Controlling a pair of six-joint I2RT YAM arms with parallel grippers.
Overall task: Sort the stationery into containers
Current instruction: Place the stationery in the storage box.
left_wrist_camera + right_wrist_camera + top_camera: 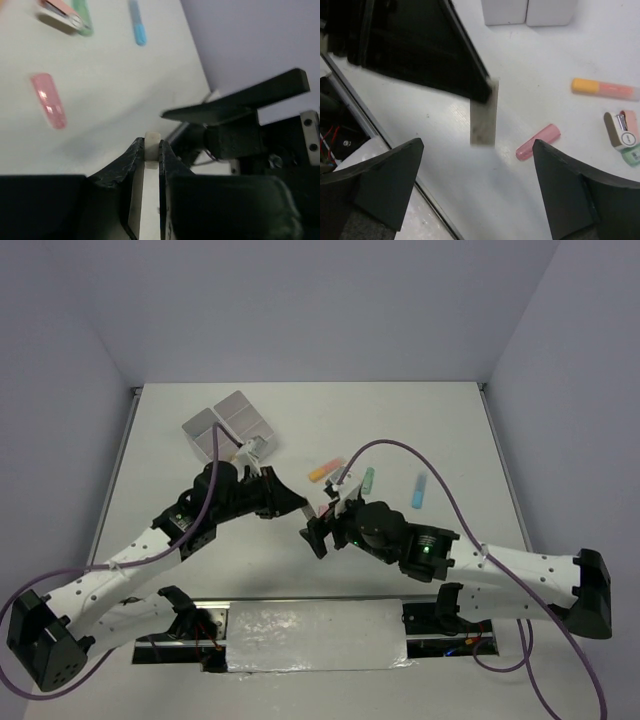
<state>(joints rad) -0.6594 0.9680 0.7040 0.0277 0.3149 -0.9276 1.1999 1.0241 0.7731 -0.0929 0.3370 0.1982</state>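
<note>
Firmly clenched between the black, rough-edged jaws of the left gripper [151,155], a flat grey-tan rectangular eraser [484,117] juts out past the fingertips over the smooth white tabletop [445,165]. Facing it, the right gripper [477,147] has its matte black jaws spread wide, grasping nothing. A stubby pink plastic marker [538,142] lies just beside the eraser, and a rounded orange marker [605,89] lies farther off. The white four-compartment plastic block [228,425] sits well apart, toward the table's far left.

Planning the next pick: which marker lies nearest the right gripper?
The pink marker, lying just ahead of the right gripper; the orange marker, green marker and blue marker lie farther off.
</note>
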